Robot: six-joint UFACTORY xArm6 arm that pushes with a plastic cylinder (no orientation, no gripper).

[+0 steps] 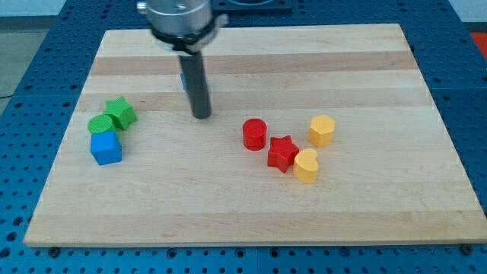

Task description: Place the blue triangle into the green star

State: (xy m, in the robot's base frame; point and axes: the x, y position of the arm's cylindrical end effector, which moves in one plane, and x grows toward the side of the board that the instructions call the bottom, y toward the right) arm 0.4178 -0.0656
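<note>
Your arm carries no gripper, so there is nothing to spread or pinch: it ends in a rod, and my tip [201, 116] rests on the wooden board [365, 213] a little above its middle. The blue triangle [183, 81] is almost wholly hidden behind the rod; only a blue sliver shows at about 11 o'clock from my tip, seemingly touching the rod. The green star [120, 113] lies well apart at about 9 o'clock from my tip, touching a green cylinder [100, 123], with a blue cube [106, 148] just below them. To push well, bring my tip round to the triangle's 3 o'clock side first, then drive it toward 8 o'clock, slowly, since a triangle probably swivels off a round rod. The red cylinder [254, 134], red star [281, 152], yellow heart [306, 165] and yellow hexagon [322, 130] sit clear at 4 o'clock.
</note>
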